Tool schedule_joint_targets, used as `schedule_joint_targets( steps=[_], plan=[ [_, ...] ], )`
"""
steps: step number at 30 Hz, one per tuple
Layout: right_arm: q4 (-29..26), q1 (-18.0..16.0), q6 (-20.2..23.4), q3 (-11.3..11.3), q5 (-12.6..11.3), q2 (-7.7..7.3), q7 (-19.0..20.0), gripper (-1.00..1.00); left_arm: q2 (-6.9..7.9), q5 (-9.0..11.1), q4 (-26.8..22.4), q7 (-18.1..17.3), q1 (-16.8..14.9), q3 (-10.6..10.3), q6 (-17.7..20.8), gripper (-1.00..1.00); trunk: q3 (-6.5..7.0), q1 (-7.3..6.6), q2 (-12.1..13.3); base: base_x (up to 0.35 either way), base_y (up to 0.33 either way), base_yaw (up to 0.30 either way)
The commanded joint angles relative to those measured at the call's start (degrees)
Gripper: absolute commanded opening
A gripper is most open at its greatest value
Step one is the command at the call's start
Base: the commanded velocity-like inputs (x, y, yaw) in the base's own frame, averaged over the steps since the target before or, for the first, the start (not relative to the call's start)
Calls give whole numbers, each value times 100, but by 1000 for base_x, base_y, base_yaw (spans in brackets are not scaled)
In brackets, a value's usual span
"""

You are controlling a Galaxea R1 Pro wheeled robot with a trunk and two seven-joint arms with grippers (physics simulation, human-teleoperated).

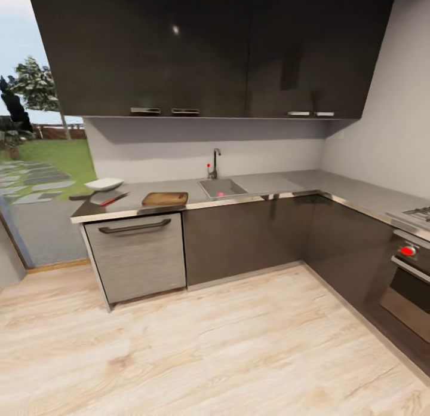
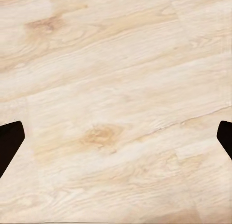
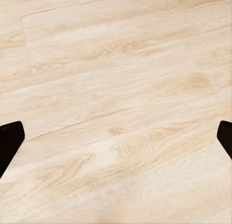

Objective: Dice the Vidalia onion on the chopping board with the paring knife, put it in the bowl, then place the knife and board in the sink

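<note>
Both wrist views look down on pale wood floor [image 2: 116,89]. The left gripper [image 2: 116,137] has its fingers [image 2: 9,142] spread wide at the frame edges, holding nothing; the right gripper [image 3: 116,139] matches, fingers [image 3: 9,142] wide apart and empty. The head view shows the counter [image 1: 269,186] across the room: the Vidalia onion [image 1: 221,194] in the sink [image 1: 222,187], the chopping board [image 1: 165,198] beside it, then the paring knife [image 1: 112,199] and the bowl [image 1: 104,183]
</note>
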Motion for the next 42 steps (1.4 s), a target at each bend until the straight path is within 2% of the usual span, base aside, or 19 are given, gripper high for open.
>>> schedule_joint_targets(
  steps=[1, 26, 42],
  plan=[
    [3, -4, -16, 3, 4, 1, -22, 100, -1, 0, -5, 2, 1, 5, -10, 100, -5, 0, -3, 0, 0, 276],
    [3, -4, -16, 3, 4, 1, -22, 100, -1, 0, -3, 2, 1, 5, -5, 100, -5, 0, -3, 2, -4, 277],
    [3, -4, -16, 4, 4, 1, -22, 100, -9, 0, -1, 2, 1, 5, -3, 100, -5, 0, -3, 182, -189, 277]
  ],
)
